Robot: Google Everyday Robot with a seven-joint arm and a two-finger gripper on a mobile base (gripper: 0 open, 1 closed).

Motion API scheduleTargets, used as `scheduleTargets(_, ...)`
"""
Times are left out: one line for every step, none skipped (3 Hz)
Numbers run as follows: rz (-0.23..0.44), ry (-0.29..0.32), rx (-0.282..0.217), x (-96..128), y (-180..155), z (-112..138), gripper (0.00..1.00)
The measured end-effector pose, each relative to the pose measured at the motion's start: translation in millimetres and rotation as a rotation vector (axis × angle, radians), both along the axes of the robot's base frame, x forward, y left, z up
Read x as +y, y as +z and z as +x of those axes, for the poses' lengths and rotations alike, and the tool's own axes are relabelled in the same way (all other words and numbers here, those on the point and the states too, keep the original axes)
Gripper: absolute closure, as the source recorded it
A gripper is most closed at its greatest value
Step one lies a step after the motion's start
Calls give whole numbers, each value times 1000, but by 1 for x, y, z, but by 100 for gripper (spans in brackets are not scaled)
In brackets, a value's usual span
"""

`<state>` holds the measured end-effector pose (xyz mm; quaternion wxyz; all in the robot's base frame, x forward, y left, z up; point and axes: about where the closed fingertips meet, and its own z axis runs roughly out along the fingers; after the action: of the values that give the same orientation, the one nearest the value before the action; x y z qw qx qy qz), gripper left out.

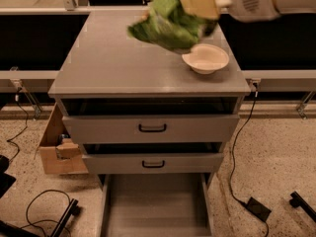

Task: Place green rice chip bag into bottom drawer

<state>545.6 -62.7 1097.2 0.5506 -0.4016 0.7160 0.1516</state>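
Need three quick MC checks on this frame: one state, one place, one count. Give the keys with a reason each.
1. The bottom drawer is:
A shut
B taken out
C pulled open

2. The green rice chip bag is:
A held by the hand above the cabinet top
B lying in the drawer
C on the floor

3. How many black handles show?
A one
B two
C four

Key:
1 C: its bare grey floor shows in front of the cabinet.
2 A: the bag hangs from the hand, off the surface, beside the white bowl.
3 B: there is one on each of the two upper drawers.
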Motion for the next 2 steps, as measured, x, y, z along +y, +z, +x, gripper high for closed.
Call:
scheduleTargets(50,-32,156,-26,-62,-57,100)
scheduleTargets(130,-100,318,-71,-140,-107,100)
